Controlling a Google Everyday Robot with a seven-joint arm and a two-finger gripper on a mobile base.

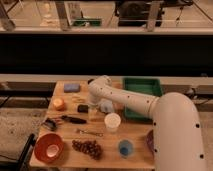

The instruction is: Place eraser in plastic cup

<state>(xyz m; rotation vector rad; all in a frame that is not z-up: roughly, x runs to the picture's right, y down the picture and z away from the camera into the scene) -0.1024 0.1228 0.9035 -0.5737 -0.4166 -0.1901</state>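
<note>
Gripper: the gripper (93, 107) is held low over the table, just left of the frame's centre, at the end of the white arm (131, 100). Whether it is released or clenched cannot be told.
Eraser: the eraser (82, 108) is seen lying flat on the wooden table (107, 158), just beside the gripper on its left. Contact cannot be made out, and it is not shown lifted.
White cup: the white cup (113, 121) is stood below and right of the gripper, roughly between the eraser and the target.
Plastic cup: the plastic cup (125, 147) is stood upright at the lower right of the table, well apart from the eraser.
Further out: a light-blue block (71, 87) is seen at upper left, a red bowl (48, 148) at lower left and a green tray (142, 89) at upper right.
Done: only the approach to the eraser is judged made.
Left: the eraser is yet to be grasped, raised, carried past the white cup and let go into the plastic cup.
</note>
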